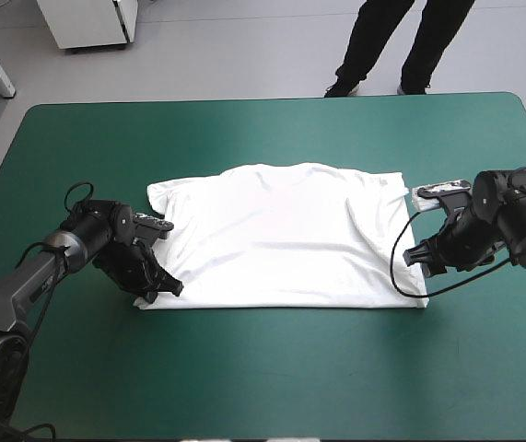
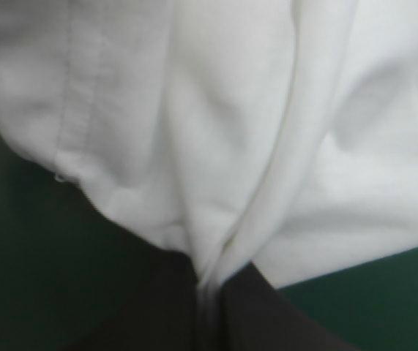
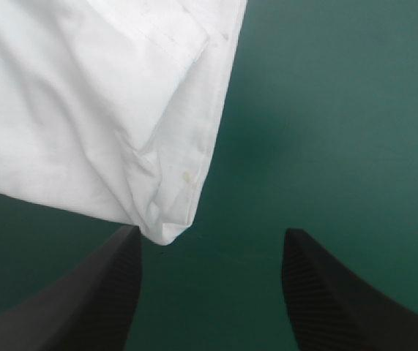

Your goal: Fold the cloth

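Observation:
The white T-shirt (image 1: 281,239) lies spread flat at the table's middle, its collar toward the far edge. My left gripper (image 1: 161,290) is at the shirt's near left corner, low on the table. In the left wrist view the T-shirt (image 2: 230,131) puckers into a fold pinched between the black fingers (image 2: 252,314) of the left gripper (image 2: 209,292), which is shut on it. My right gripper (image 1: 424,262) is at the near right corner. It stands open (image 3: 212,234), and the T-shirt's (image 3: 84,110) corner tip lies just inside one finger (image 3: 113,285), not gripped.
The teal-green cover (image 1: 263,368) runs wide between the shirt's near hem and the table's front edge. A wide strip of cover lies beyond each sleeve, toward the side edges.

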### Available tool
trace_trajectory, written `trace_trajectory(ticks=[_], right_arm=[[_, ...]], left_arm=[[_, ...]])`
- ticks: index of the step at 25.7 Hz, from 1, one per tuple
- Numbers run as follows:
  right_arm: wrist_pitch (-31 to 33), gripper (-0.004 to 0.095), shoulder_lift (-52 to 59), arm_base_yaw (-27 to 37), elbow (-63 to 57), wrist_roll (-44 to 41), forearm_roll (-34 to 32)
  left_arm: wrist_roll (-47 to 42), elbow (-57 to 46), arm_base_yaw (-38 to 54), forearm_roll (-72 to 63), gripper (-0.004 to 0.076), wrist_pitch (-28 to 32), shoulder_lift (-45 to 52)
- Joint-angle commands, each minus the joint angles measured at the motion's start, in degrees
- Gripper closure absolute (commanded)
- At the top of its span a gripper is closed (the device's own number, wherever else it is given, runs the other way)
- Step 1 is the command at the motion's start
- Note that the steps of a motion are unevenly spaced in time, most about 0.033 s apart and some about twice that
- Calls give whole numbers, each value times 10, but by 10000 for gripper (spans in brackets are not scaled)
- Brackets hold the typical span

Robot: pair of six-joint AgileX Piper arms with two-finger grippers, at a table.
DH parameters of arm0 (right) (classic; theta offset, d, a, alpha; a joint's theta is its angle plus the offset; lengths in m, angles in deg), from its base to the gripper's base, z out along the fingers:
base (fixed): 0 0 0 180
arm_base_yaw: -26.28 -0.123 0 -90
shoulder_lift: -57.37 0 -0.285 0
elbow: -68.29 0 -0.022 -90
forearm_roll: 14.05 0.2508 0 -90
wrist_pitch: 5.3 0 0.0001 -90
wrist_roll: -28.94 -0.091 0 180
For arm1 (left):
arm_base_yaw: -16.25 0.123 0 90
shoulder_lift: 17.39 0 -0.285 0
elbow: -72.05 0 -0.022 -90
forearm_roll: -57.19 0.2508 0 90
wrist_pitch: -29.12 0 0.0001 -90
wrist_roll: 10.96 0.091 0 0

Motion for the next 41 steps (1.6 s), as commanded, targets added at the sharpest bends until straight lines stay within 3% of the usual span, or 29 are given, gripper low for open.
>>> trace_trajectory(ticks=[1,6,19,29,31,32,33,35,41], right_arm=[[-4,357,-8,-1,12,0,20],[1,357,-36,-1,12,6,53],[16,357,-103,-1,12,6,62],[20,371,-150,-47,12,4,46],[24,463,-157,-47,12,0,45],[31,593,-162,-47,12,0,44],[31,656,-162,-47,12,0,44],[31,912,-162,-47,12,18,43],[43,911,-122,-47,12,10,3]], left_arm=[[5,7,-1,-6,746,14,24],[8,7,-1,-6,746,12,32],[23,8,-1,-6,746,9,34],[23,8,-1,-4,746,9,52],[23,8,-1,-4,746,9,62],[23,8,-1,-4,746,9,70],[23,8,-1,-4,746,10,73],[23,8,-1,-4,746,10,78],[23,8,-1,-3,746,-6,100]])
